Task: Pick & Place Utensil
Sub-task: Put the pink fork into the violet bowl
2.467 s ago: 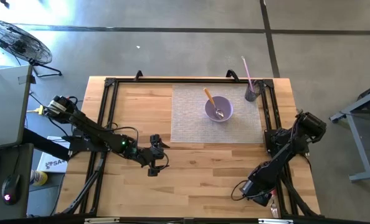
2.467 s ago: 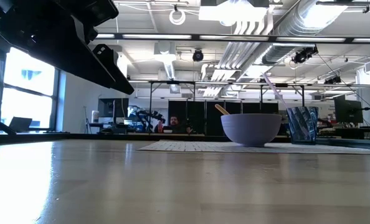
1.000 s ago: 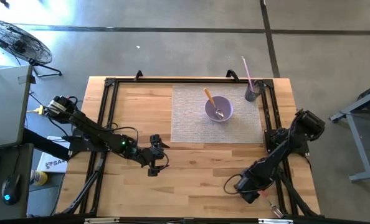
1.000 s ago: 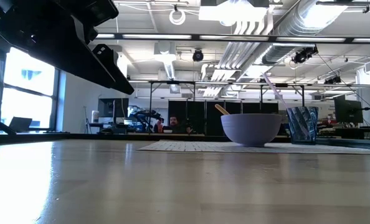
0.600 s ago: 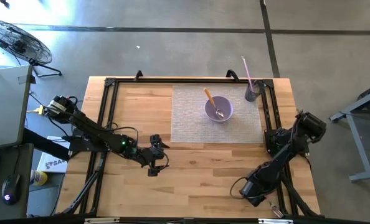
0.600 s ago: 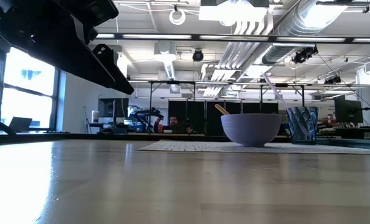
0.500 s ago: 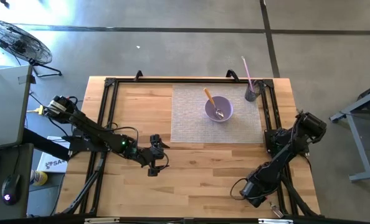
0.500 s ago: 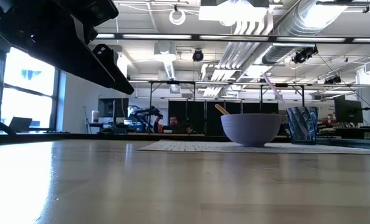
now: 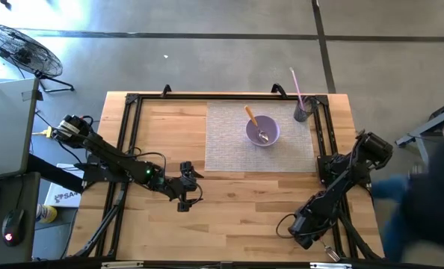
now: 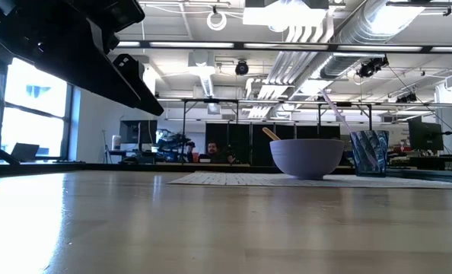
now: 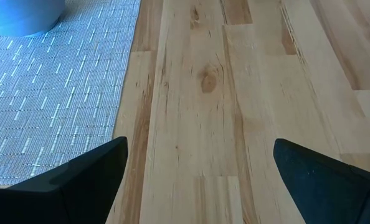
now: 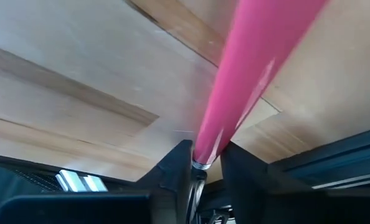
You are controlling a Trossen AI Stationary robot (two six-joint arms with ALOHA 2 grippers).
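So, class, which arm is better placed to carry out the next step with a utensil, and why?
Right, probably. The right gripper is already shut on a pink utensil, by the table's right edge. The left gripper hangs open and empty over bare wood beside the mat.

Lilac bowl (image 9: 263, 131); grey woven mat (image 9: 229, 142); pale wood-plank bench (image 9: 170, 134); pink utensil (image 12: 247, 81); dark patterned cup (image 9: 303, 111).

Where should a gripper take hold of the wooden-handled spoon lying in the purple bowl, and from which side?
Probably the wooden handle, from above. The spoon's metal head lies down inside the purple bowl, walled in, while the handle leans out over the far-left rim, with free space around it. The jaws would best close across the handle's narrow width. The cup stands well to the right, leaving room.
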